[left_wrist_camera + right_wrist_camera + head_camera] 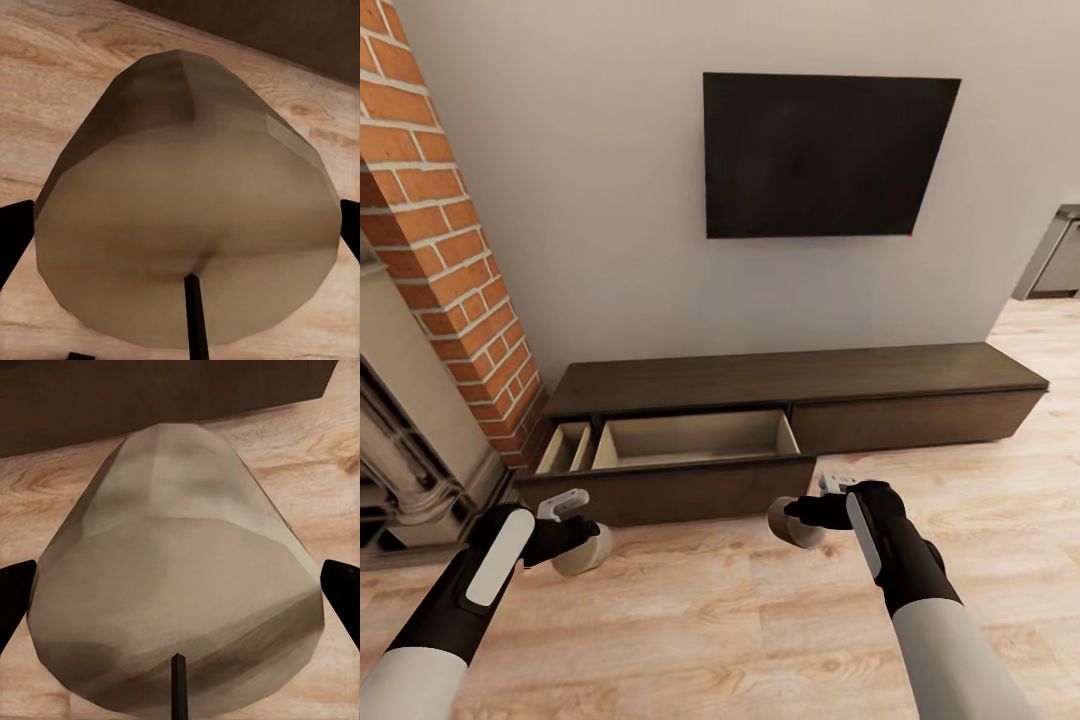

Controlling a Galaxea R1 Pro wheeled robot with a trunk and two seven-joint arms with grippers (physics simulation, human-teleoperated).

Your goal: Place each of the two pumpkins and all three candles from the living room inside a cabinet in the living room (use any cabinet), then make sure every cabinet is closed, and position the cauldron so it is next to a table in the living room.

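Item: L gripper [582,535] pinching candle [582,550], R gripper [792,512] pinching 2nd candle [796,523], both held low over wood floor [710,620] for drop-in; beyond, cabinet [800,400] w/ drawer [695,440] pulled open, empty.

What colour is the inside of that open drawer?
Pale beige, against the dark-brown cabinet; the open drawer shows best in the head view.

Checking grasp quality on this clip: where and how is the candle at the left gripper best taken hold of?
Grip the left candle across its round side wall, jaws on opposite flanks, coming in along its axis from the wick end, as the left gripper does. The left wrist view shows its squat faceted body centred between the fingers.
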